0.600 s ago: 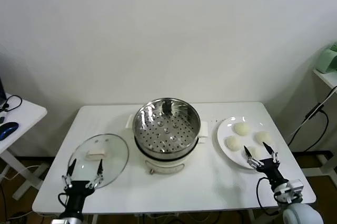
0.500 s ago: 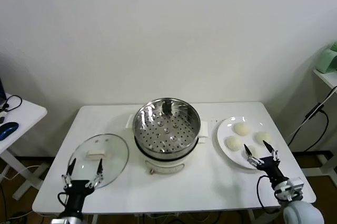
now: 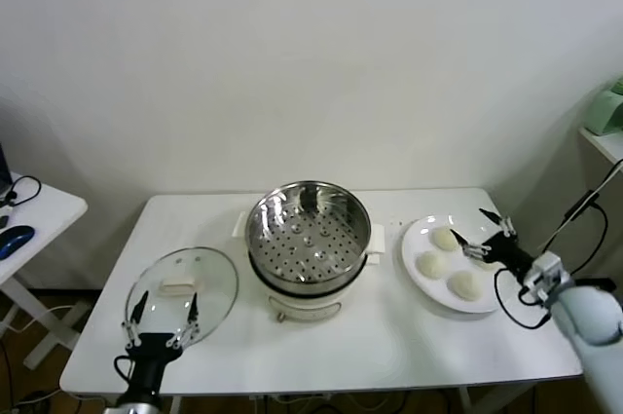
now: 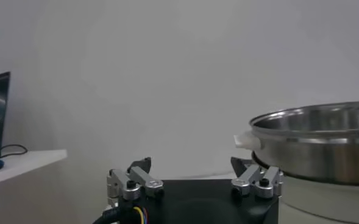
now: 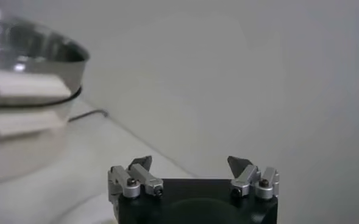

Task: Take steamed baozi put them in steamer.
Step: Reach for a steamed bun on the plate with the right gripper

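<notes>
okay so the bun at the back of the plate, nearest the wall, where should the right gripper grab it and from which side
Grip that baozi across its widest middle, coming down from above. It is a smooth dome resting flat on the plate, so only its round flanks offer purchase. The right gripper, open, hovers at the plate's far right; fingers should probably close lightly, since the dough looks soft and other buns lie close.

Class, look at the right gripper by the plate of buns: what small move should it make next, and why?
Probably lower the right gripper onto the far right bun it hangs over. Its jaws are open and empty, the buns still lie on the plate, and the steamer holds none.
</notes>
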Controlling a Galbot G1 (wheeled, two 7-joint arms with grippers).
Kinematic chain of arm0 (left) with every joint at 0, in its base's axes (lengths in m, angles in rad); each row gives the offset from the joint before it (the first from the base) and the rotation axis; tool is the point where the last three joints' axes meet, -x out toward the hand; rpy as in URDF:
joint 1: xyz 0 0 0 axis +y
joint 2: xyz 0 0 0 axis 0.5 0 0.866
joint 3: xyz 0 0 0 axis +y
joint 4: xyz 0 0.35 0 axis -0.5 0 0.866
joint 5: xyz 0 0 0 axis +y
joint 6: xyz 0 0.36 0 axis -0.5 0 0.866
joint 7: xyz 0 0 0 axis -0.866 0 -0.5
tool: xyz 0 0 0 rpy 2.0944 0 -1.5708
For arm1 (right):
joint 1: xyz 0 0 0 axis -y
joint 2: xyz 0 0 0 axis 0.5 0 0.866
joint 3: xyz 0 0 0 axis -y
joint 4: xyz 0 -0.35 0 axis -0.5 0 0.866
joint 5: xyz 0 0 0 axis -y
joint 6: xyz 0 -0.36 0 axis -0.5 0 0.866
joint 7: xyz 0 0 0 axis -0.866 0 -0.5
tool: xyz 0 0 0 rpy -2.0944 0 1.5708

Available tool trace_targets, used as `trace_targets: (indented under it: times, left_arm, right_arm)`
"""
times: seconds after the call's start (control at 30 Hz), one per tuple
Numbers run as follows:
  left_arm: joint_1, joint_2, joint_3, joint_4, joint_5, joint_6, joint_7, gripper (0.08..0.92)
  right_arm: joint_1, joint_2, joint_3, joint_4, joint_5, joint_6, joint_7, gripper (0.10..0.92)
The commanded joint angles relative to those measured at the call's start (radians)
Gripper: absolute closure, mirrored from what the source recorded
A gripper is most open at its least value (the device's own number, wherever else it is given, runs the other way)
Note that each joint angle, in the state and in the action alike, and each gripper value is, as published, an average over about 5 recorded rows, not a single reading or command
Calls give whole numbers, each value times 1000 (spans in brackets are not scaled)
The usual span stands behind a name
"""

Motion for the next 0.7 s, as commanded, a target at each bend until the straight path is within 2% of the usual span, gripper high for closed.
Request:
trace_targets:
  times: [0.03, 0.23, 0.33, 0.47, 0.7]
  left_arm:
    - [3, 4, 28, 0, -10, -2, -10, 177]
    - [-9, 9, 25, 14, -28, 9, -12, 177]
    - [-15, 10, 23, 20, -24, 13, -13, 177]
    - [-25, 12, 21, 26, -18, 16, -13, 177]
    - [-46, 18, 13, 20, -21, 42, -16, 177]
  right_arm:
    - [477, -257, -401, -239, -201, -2, -392, 203]
    - [853, -241, -768, -318, -513, 136, -607, 203]
    - [1013, -193, -928, -377, -558, 159, -667, 203]
    - [1137, -70, -1038, -522, -696, 217, -715, 203]
    - [1149, 120, -1049, -716, -755, 227, -727, 203]
